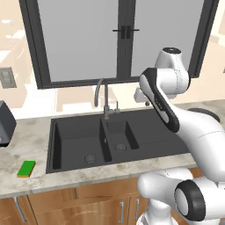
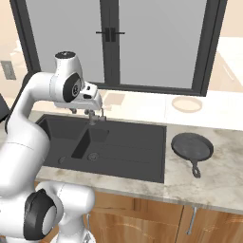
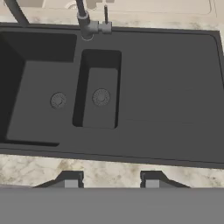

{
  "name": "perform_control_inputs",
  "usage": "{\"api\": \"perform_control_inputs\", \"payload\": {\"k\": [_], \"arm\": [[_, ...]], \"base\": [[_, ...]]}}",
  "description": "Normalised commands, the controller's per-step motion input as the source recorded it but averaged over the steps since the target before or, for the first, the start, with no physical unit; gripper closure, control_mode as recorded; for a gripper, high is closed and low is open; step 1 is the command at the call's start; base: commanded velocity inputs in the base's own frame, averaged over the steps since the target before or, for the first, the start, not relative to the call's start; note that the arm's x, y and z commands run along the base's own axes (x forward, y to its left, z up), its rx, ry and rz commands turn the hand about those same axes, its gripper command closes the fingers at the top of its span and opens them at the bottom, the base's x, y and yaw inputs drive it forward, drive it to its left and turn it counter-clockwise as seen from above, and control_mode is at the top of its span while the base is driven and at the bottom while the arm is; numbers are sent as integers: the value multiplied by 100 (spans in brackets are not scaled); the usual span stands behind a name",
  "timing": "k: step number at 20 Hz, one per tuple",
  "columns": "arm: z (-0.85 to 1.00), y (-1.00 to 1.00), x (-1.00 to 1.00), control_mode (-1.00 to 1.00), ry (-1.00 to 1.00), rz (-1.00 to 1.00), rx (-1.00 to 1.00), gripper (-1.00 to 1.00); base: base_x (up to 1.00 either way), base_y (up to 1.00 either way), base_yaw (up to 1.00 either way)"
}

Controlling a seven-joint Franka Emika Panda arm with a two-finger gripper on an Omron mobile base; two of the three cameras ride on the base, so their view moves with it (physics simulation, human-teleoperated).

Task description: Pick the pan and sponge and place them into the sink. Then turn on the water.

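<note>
- Hand view looks straight down on the sink point(image 3: 166, 87), with the two dark fingertips point(image 3: 70, 178) poking up at the bottom edge, a clear gap between them and nothing in it. So the hand is part open and carrying nothing.
- Over in the right base view, the hand point(image 2: 88, 112) hangs above the back of the sink, close by the faucet point(image 2: 95, 116), the arm arched up high and reaching forward, wrist turned downward.
- Now the relation that matters: the pan point(image 2: 191, 146) sits on the desk point(image 2: 223, 166) just beside the sink's right edge, beyond the drainboard, well off to the hand's right. Its short handle points toward the front edge of the desk, so the long axis runs front to back.
- And the sponge point(image 1: 26, 168) lies flat on the desk on the opposite side, near the front left corner of the large basin point(image 1: 77, 143), well apart from the hand.
- Both basins hold nothing yet, and no water runs from the faucet.
- Either pick, I judge, calls for a wide sideways swing, then a drop to desk level.
</note>
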Motion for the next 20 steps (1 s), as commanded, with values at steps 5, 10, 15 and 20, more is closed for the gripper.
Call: {"api": "perform_control_inputs", "payload": {"k": [5, 10, 15, 20], "arm": [[0, -5, -1, -100, 0, 0, -1, -100], [0, -12, -4, -100, 0, 0, -2, -100], [-1, -14, -3, -100, 0, 0, -2, -100], [-2, -17, -4, -100, 0, 0, -5, -100]], "base": [[0, 0, 0], [0, 0, 0], [0, 0, 0], [0, 0, 0]]}}
